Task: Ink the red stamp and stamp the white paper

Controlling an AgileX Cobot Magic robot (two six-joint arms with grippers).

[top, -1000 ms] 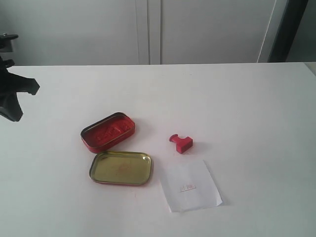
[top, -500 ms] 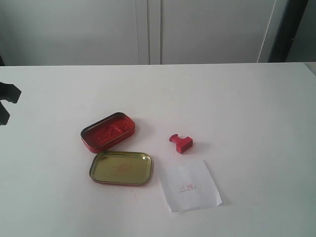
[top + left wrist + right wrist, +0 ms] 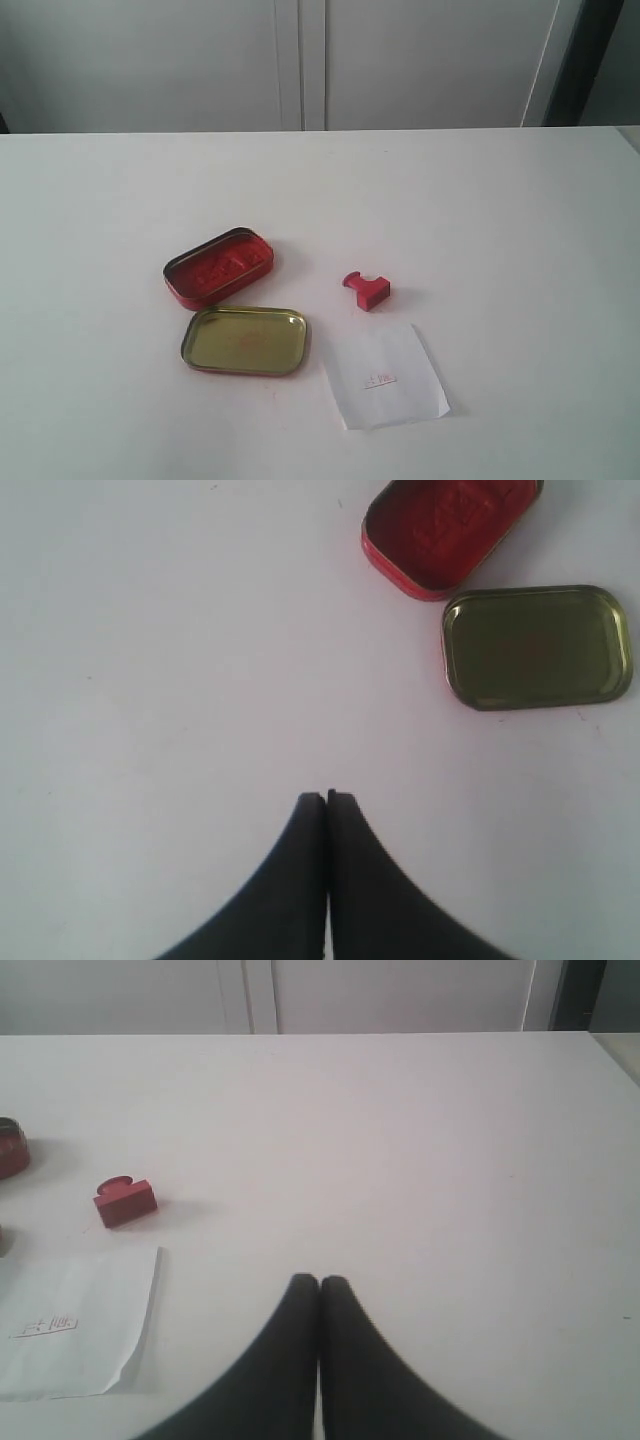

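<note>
Black and tapered, the left tool (image 3: pixel 326 798) is held low over the bare white bench (image 3: pixel 150 680), its two fingers pressed flat together with nothing between them. The right tool (image 3: pixel 319 1280) is posed likewise above the bench, closed tight and empty.

Nearest in the exterior view, the small thin white rectangular sheet of paper (image 3: pixel 385 375) is laid flat. A small red printed mark, underlined, is borne on it, but it is too small to be read. Just to the left of the paper in that view, a shallow gold-coloured rectangular metal tin (image 3: pixel 245 340) is set open side up. Just beyond the paper and apart from it, the small bright red plastic stamp (image 3: pixel 367 289) is laid on its side, its knob turned towards a rectangular red tin with a red ink pad (image 3: pixel 219 266). This tin is placed just behind the gold one. Raised shapes are seen in the pad, none legible. Pale cabinet doors (image 3: pixel 300 60) are seen at the back.
</note>
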